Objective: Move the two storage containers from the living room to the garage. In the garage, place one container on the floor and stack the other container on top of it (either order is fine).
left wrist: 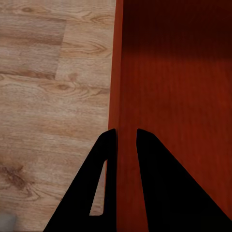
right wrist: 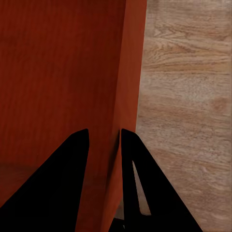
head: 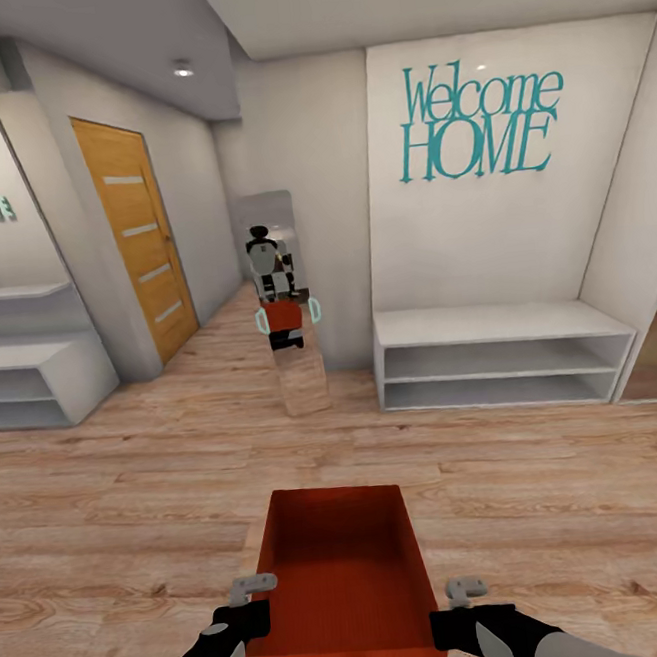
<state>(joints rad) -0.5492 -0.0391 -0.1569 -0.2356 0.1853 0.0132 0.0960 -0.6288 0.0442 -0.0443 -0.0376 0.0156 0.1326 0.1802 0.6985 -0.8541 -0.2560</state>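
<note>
Left gripper [left wrist: 126, 137] and right gripper [right wrist: 104, 137] each pinch a wall of the storage container [head: 343, 578] — mirror [head: 291, 302] and low shelf [head: 502, 352] ahead across the plank floor [head: 133, 488].

An orange-red rectangular thin-walled plastic storage container [head: 343, 578] sits upright and level in front of the robot's chest, above the light wood plank floor [head: 103, 491] of the living room, its long axis pointing straight ahead. It is open-topped and empty, with a finely ribbed inner bottom and straight, thin walls. The left gripper [left wrist: 126, 137] pinches its left long wall [left wrist: 118, 72], one finger inside and one outside; the right gripper [right wrist: 104, 137] pinches the right long wall [right wrist: 130, 72] in the same manner. In the head view both grips lie near the container's near end.
</note>
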